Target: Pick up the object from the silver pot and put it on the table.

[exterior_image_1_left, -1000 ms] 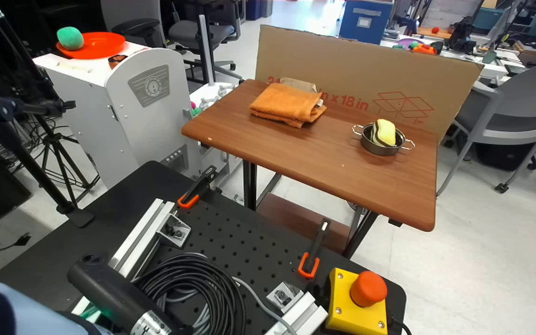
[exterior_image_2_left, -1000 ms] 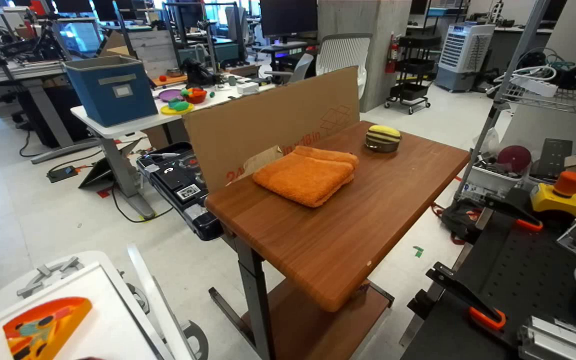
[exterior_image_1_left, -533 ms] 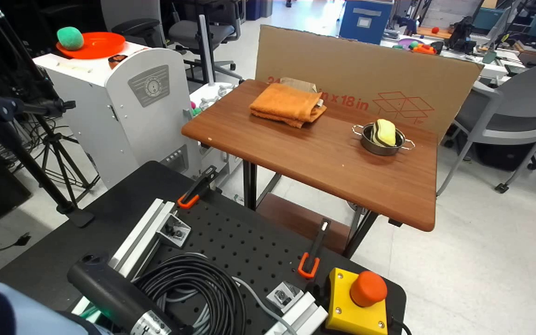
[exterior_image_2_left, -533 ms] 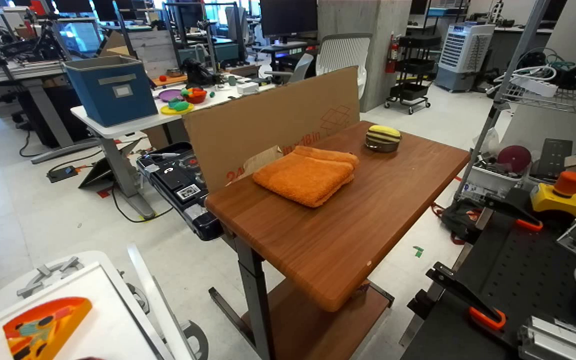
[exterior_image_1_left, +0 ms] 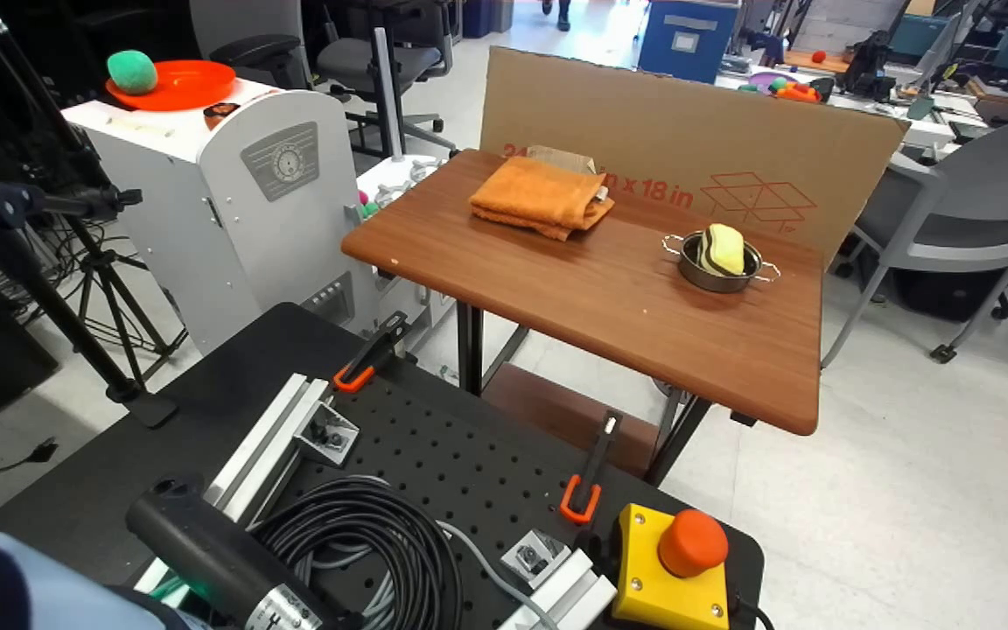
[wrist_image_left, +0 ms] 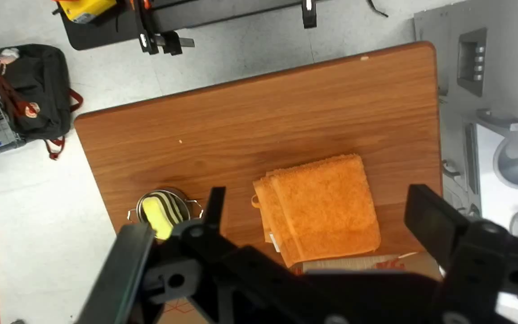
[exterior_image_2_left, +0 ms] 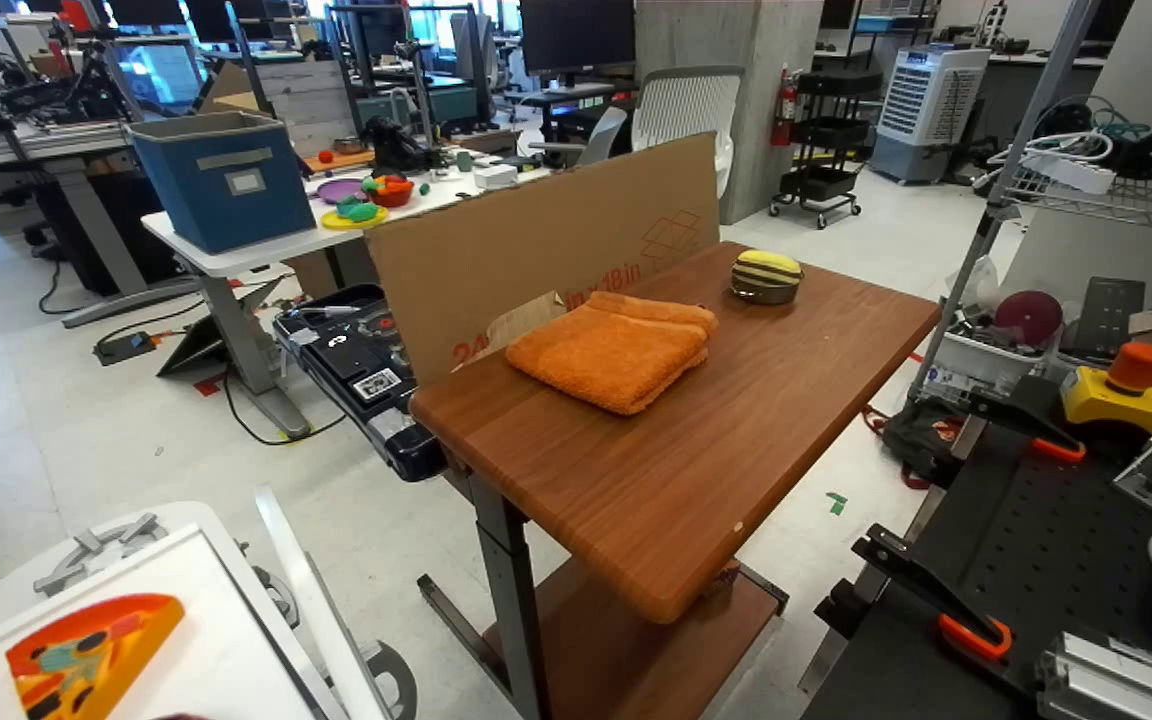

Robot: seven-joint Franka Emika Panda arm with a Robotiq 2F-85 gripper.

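Note:
The object (exterior_image_1_left: pixel 724 248), a yellow rounded item with dark stripes, sits in the silver pot (exterior_image_1_left: pixel 707 279) toward the table's far right corner. Object (exterior_image_2_left: pixel 768 264) and pot (exterior_image_2_left: pixel 764 293) also show close together in an exterior view. In the wrist view, the object (wrist_image_left: pixel 160 215) sticks up from the pot (wrist_image_left: pixel 178 192), left of the gripper. The table (exterior_image_1_left: pixel 574 289) is reddish-brown wood. My gripper (wrist_image_left: pixel 317 193) is wide open and empty, high above the table, with the orange cloth showing between its fingers. The gripper is out of sight in both exterior views.
A folded orange cloth (exterior_image_1_left: pixel 542 194) lies on the table. A cardboard sheet (exterior_image_1_left: pixel 644 122) stands along the back edge. A black perforated platform (exterior_image_1_left: pixel 460 464) with clamps, cables and a yellow stop button box (exterior_image_1_left: pixel 670 569) stands in front.
A person's legs come into view in the far background. The pot, the object, the cloth and the visible part of the arm look unchanged.

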